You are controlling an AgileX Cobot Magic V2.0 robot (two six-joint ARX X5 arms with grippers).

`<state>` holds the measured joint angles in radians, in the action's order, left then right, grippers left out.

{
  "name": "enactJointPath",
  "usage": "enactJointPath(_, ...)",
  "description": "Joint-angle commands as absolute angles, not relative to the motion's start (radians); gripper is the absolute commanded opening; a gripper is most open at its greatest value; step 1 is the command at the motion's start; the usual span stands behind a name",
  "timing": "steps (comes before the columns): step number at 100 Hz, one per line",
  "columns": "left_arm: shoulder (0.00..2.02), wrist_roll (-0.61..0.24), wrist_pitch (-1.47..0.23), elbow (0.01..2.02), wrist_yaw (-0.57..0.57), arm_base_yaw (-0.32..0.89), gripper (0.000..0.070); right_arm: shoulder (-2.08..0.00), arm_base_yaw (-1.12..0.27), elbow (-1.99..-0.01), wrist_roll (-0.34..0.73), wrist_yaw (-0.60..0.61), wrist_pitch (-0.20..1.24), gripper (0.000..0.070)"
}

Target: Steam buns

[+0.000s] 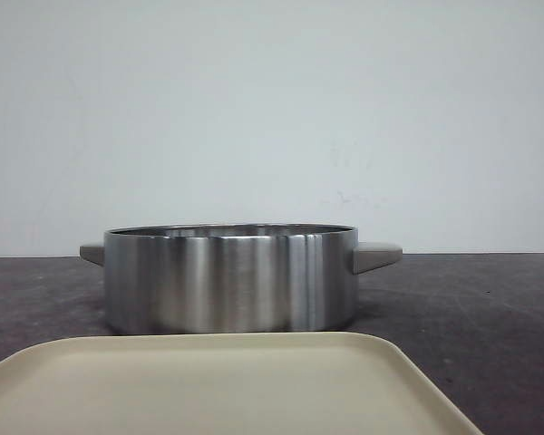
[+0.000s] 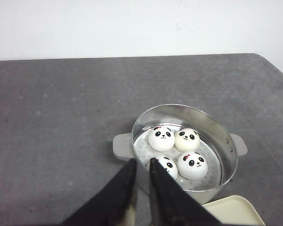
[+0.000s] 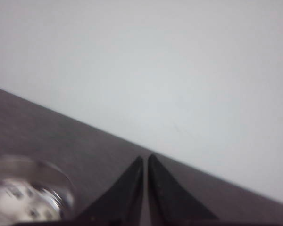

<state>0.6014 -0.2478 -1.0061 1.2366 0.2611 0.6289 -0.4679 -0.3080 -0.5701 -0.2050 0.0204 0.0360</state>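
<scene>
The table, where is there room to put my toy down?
The gray table is bare beside the pot and behind it, up to the wall. The tray in front of the pot is bare too. Inside the pot it is crowded: four buns fill it.

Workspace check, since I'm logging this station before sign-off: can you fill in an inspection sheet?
Surface: dark grey table, bare around the pot.
Job's things: four buns sit inside the steel pot on its perforated insert.
Clutter: cream tray in front of the pot, nothing on it.
Grippers: left gripper above the pot's rim, jaws nearly together, holding nothing; right gripper likewise, raised.
Cables: nothing seen.
Surroundings: plain white wall.
</scene>
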Motion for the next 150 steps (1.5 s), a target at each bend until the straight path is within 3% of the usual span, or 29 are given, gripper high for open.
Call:
enactJointPath(1, 0.605, -0.240, -0.998, 1.250, 0.265, 0.636, 0.0000, -0.401, -0.244, -0.498, -0.180, 0.027, 0.022, 0.0011)
enactJointPath(20, 0.605, -0.241, -0.998, 1.250, 0.265, 0.636, 0.0000, -0.210, -0.105, -0.288, -0.092, 0.027, 0.023, 0.0011)
enactJointPath(47, 0.605, -0.240, -0.998, 1.250, 0.265, 0.636, 0.0000, 0.000, -0.041, -0.095, -0.088, 0.027, 0.083, 0.0011)
enactJointPath(67, 0.605, -0.241, -0.998, 1.250, 0.265, 0.636, 0.0000, -0.004, -0.036, -0.055, -0.077, 0.046, 0.163, 0.0011)
enactJointPath(150, 0.605, -0.241, -0.998, 1.250, 0.265, 0.636, 0.0000, -0.004, -0.029, -0.012, -0.064, 0.026, 0.155, 0.0011)
